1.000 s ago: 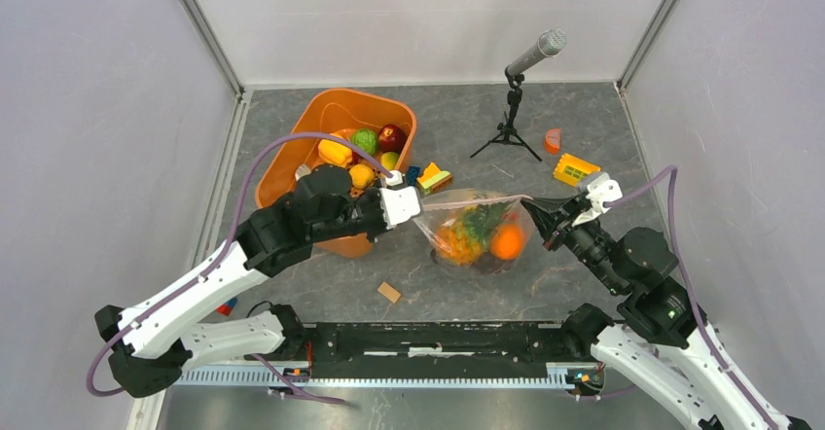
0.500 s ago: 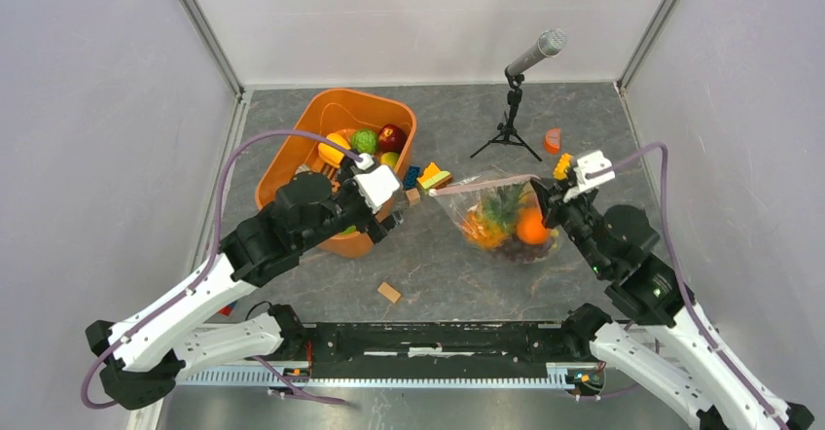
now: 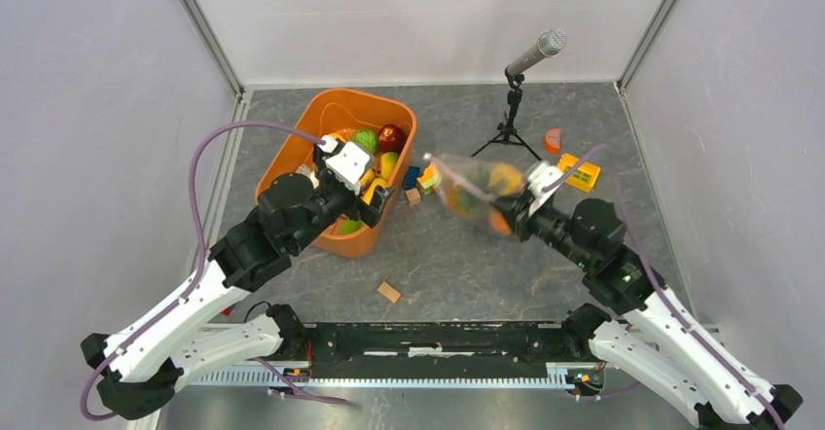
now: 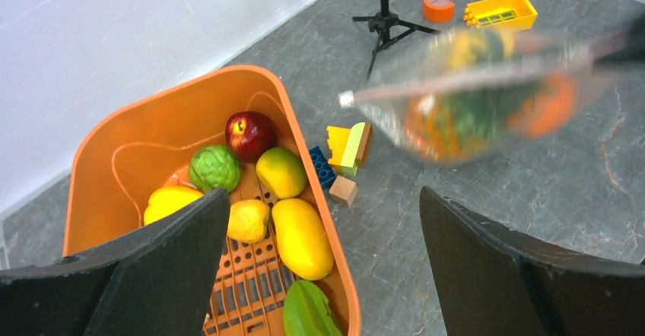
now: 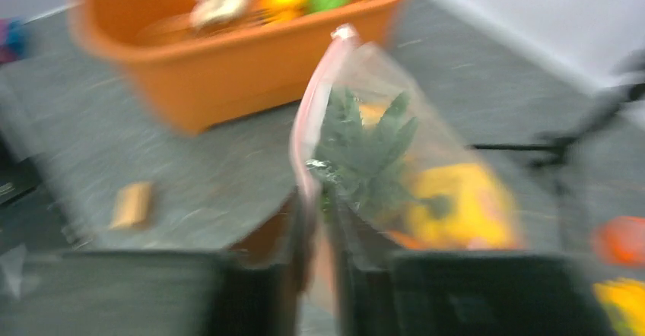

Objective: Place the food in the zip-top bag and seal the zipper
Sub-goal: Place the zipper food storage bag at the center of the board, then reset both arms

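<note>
The zip-top bag hangs blurred above the table, with a pineapple and orange and yellow food inside. My right gripper is shut on its edge, and the pink zipper runs up from between the jaws. The small white slider sits at the strip's far end. My left gripper hovers open and empty over the near right corner of the orange tub, apart from the bag. More food lies in the tub: a red apple, a green fruit and yellow mangoes.
A microphone on a tripod stands at the back. An orange piece and a yellow block lie at the right. Building blocks and a small wooden block lie beside the tub; another wooden block lies nearer.
My left gripper let go of the bag's left end, opened wide and drew back left over the tub. My right gripper swung the hanging bag right, then down and to the left.
</note>
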`<action>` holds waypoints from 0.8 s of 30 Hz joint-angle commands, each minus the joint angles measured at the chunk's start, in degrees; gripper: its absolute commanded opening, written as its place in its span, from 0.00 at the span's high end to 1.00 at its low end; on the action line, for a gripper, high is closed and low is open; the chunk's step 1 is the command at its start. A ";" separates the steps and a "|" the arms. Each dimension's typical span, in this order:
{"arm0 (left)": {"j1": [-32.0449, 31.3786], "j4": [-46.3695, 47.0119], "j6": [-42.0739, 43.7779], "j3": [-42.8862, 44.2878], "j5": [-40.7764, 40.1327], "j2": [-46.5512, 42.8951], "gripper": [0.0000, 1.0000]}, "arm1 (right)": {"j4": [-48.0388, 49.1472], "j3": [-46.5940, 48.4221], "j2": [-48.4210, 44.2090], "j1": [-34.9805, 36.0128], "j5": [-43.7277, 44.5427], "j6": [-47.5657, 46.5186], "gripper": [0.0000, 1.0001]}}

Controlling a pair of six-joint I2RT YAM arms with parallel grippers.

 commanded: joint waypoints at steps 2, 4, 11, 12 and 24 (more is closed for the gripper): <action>1.84 2.91 -5.77 -1.32 -1.46 -1.69 0.00 | 7.15 -12.24 -2.85 0.43 -36.83 8.55 0.46; 2.29 1.98 -6.51 -0.50 -0.17 -1.31 0.00 | 7.64 -12.21 -6.65 0.43 -35.59 8.49 0.23; 3.02 -1.27 -8.49 1.85 0.38 0.06 0.00 | 8.73 -8.29 -14.77 0.43 -13.27 7.76 0.06; 3.04 -2.09 -10.30 2.13 0.52 0.34 0.00 | 8.86 -8.28 -14.19 0.43 -13.47 8.00 0.06; 21.39 -10.95 -21.36 6.22 2.32 7.29 0.00 | 1.91 -9.90 -5.13 0.27 32.96 17.32 0.02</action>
